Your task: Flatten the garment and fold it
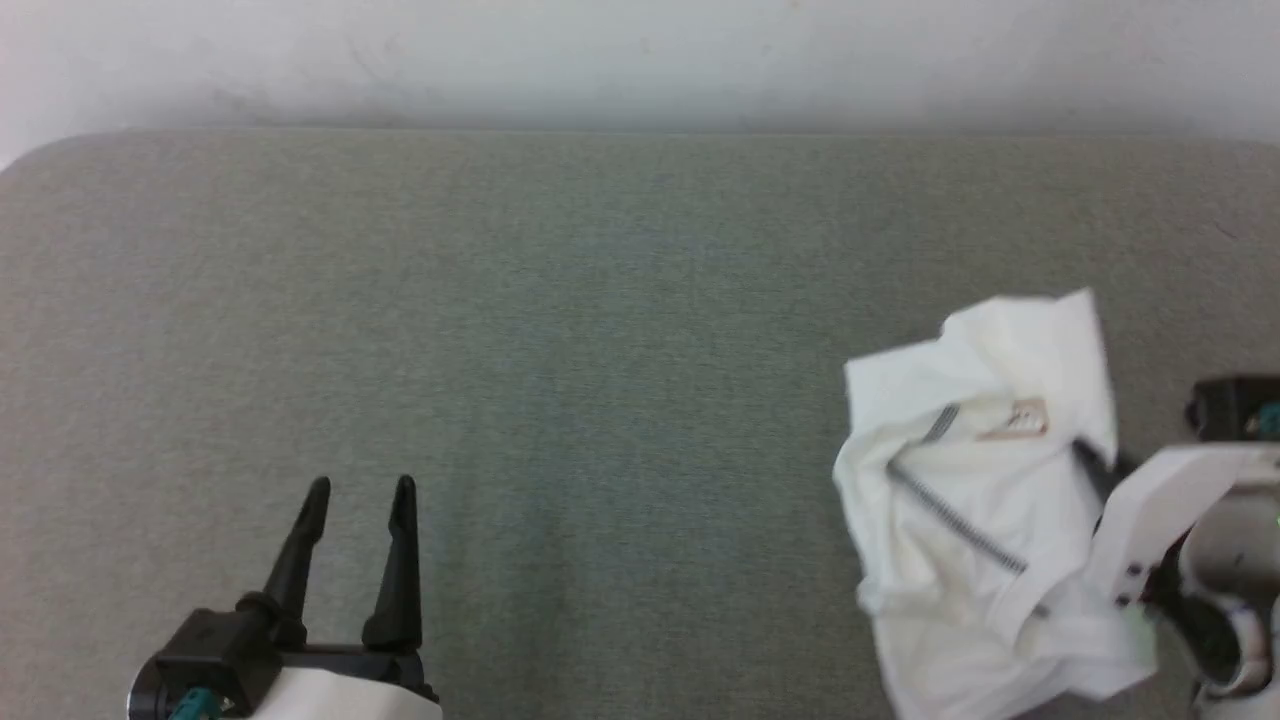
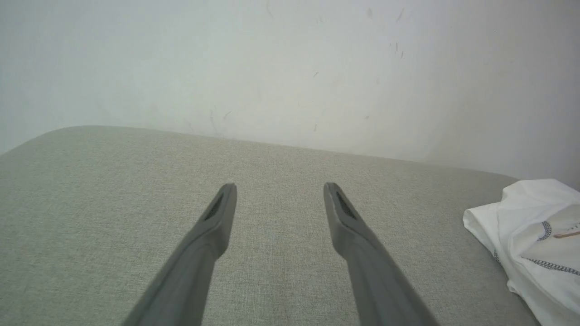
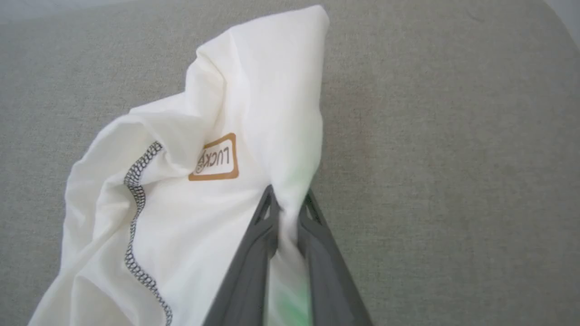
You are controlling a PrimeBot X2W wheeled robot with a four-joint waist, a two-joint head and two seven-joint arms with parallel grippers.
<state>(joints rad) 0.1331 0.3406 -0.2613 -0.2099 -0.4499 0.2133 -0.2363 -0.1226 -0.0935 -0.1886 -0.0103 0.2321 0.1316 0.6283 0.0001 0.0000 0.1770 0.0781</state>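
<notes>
The garment (image 1: 975, 520) is a crumpled white heap at the right of the grey-green padded table (image 1: 600, 350), partly lifted, with dark stitching and a small "LUCKY" label (image 3: 216, 158) facing up. My right gripper (image 3: 288, 202) is shut on a fold of the white fabric, which is pinched between its two dark fingers; in the head view the right gripper (image 1: 1088, 458) comes in from the right edge. My left gripper (image 1: 360, 490) stands open over bare table at the lower left, far from the garment (image 2: 530, 235). Nothing lies between the left gripper (image 2: 280, 186) fingers.
A pale wall (image 1: 640, 60) runs directly behind the table's far edge. The table's far left corner (image 1: 40, 160) is rounded. Wide bare tabletop stretches between the two grippers.
</notes>
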